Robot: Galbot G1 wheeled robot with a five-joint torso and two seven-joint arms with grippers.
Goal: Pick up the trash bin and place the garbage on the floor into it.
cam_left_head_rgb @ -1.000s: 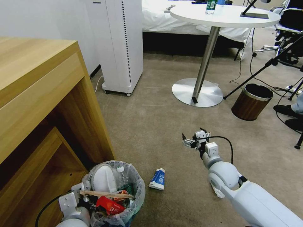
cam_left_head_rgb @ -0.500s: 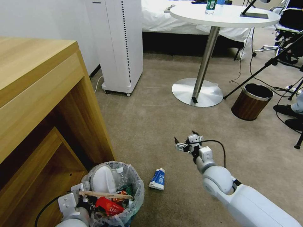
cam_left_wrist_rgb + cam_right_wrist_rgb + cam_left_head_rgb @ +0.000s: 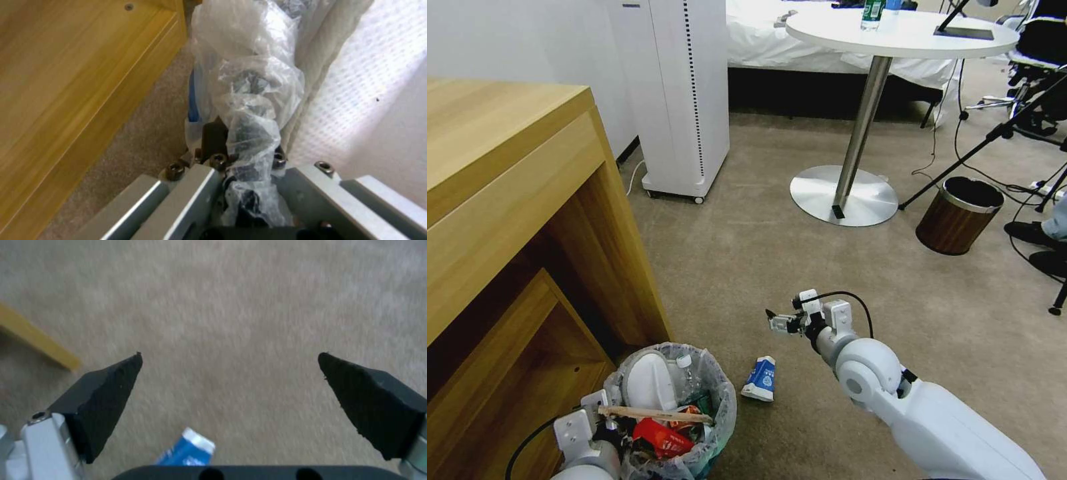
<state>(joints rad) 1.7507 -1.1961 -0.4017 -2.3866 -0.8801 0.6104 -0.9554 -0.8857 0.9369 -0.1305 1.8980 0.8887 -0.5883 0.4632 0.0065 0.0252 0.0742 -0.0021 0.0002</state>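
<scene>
The trash bin [image 3: 722, 395], lined with crinkled clear plastic, hangs at the lower left beside the wooden desk. It holds a white slipper [image 3: 646, 380], a clear bottle, a red wrapper [image 3: 660, 437] and a wooden stick. My left gripper [image 3: 604, 409] is shut on its near rim; the left wrist view shows the bin's bagged rim [image 3: 251, 100] pinched in the left gripper [image 3: 244, 158]. A blue-white carton [image 3: 760, 378] lies on the floor. My right gripper [image 3: 779, 323] hovers open just beyond and above it. In the right wrist view the carton [image 3: 187, 451] lies below the wide-open right gripper [image 3: 230, 371].
The wooden desk [image 3: 514, 220] fills the left side. A white tower appliance [image 3: 684, 100] stands behind. The round table's metal base [image 3: 844, 195], a brown wood-look bin [image 3: 958, 215], tripod legs, cables and a person's shoes [image 3: 1030, 233] lie farther right.
My right arm has swung left and back toward me, bringing its open gripper close above the carton. The bin has hardly moved in my left gripper.
</scene>
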